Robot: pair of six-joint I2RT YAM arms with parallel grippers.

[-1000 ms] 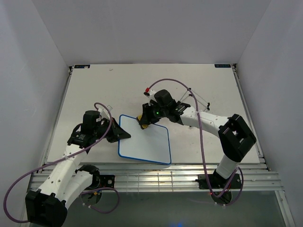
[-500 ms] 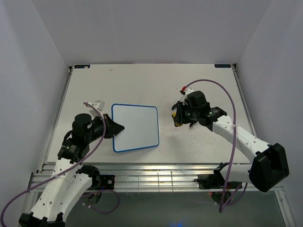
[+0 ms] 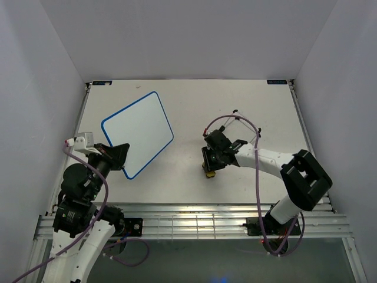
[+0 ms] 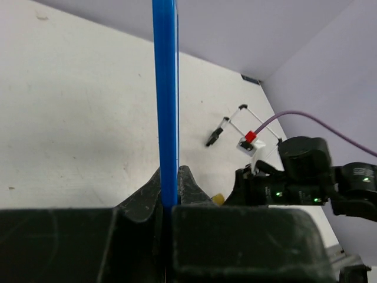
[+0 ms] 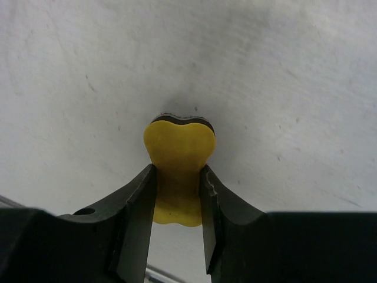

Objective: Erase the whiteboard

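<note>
White with a thin blue rim, the board (image 3: 136, 132) is off the desk (image 3: 194, 100) on the left side. It is tipped so its face shows to the top camera, and its long axis runs from near-left to far-right. From above I can make out no marks on that face. The left fingers (image 3: 119, 154) are pressed onto the middle of its near-left edge. The left wrist view shows the rim edge-on, rising straight up out of the narrow gap between them. Well apart to the right, low and close to the near edge of the desk, the right fingers (image 5: 207, 183) pinch the waist of a yellow eraser (image 5: 178, 154). Its dark pad is against the bare desk, not against the board. So the board lies to the left of the eraser and higher, with open desk between the two. The left arm already has the board, and the right arm is the one that must close the gap. As I judge it, wiping cannot start until the eraser is carried left and up to the face, or the board is brought down toward the middle. A board held by the middle of one edge may swing under the eraser's push. No container shows in any view.
</note>
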